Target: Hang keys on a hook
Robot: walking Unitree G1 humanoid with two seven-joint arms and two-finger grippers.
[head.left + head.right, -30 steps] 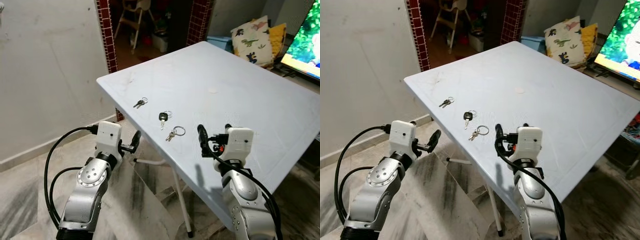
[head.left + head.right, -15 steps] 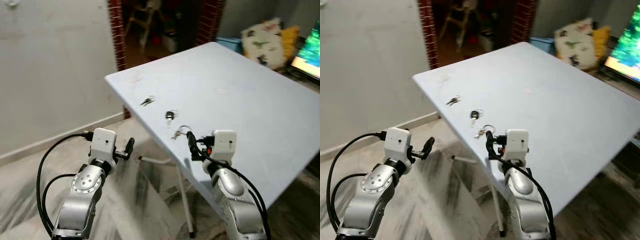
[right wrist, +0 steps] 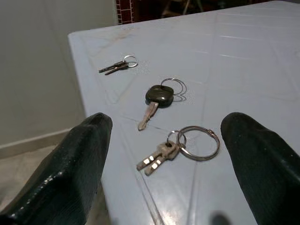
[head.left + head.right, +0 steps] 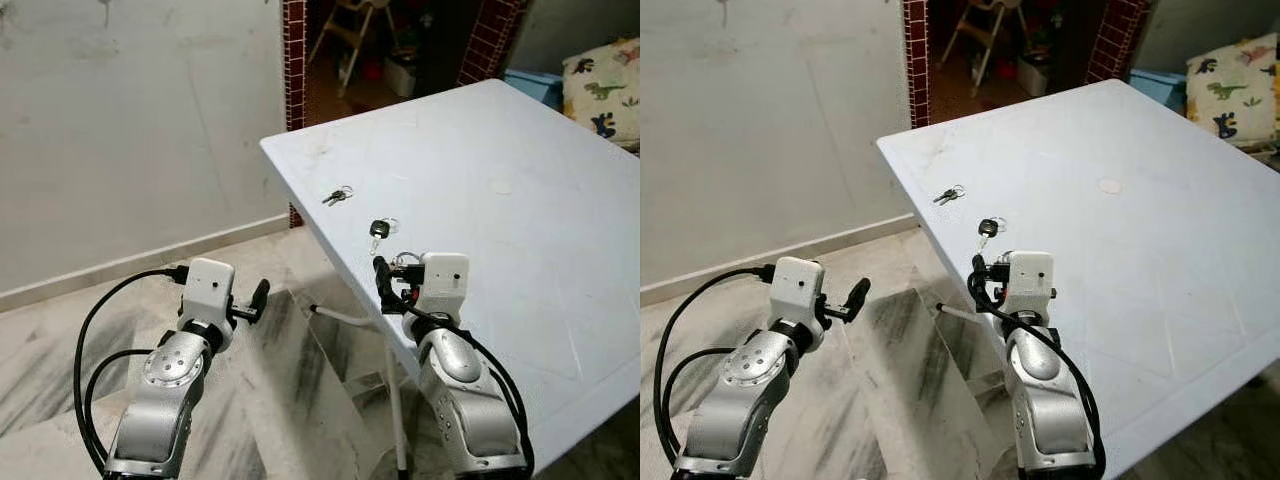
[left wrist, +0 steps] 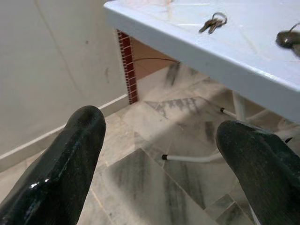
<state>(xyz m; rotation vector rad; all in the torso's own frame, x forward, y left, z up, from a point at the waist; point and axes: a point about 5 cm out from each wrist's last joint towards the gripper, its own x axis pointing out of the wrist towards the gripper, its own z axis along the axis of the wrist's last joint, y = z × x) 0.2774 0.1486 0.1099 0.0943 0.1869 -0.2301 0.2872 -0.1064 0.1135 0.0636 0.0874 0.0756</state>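
Three sets of keys lie near the left edge of the pale blue table (image 4: 520, 200). Farthest is a small pair of keys (image 4: 338, 195), then a black-headed key (image 4: 380, 230), and nearest a bunch on a large ring (image 3: 180, 145). My right gripper (image 4: 385, 285) hovers open over the table edge just short of the ringed bunch, which lies between and ahead of its fingers (image 3: 89, 154). My left gripper (image 4: 260, 295) is open, low and to the left of the table, over the floor. In its wrist view the small pair of keys (image 5: 213, 22) lies on the table above.
A plain wall (image 4: 140, 130) stands on the left, with a red brick doorway (image 4: 293, 60) and a high chair (image 4: 350, 30) beyond. A dinosaur cushion (image 4: 603, 85) sits far right. White table legs (image 4: 345, 318) cross under the table above the marble floor (image 4: 290, 400).
The camera has swung, so the table now sits further right in view. My right gripper has come closer to the ringed keys. The left arm stays low beside the table.
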